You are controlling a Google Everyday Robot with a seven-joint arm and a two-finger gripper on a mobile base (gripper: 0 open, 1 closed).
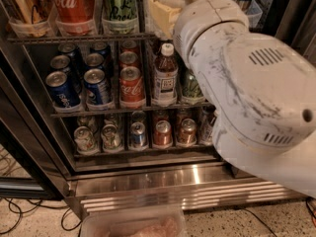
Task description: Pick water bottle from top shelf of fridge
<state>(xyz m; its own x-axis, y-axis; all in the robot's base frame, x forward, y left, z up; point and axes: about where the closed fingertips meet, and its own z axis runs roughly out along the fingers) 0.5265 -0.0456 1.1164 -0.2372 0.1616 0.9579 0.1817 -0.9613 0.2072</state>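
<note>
Gripper (168,11) up in top shelf (79,37), small capped bottle (165,75) straight below jaws; can't tell if clenched or released.

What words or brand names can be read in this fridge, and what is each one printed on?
"ola" (script, start cut off): tall red can on the top shelf.
"La": tall green can; the rest is blurred.
"Coca-Cola": short red can, middle rack.
"pepsi", faint: blue can.
Brown-drink bottle label: too blurred.
Bottom cans: unreadable.
Gripper, at the top shelf beside the green can: no text.
</note>
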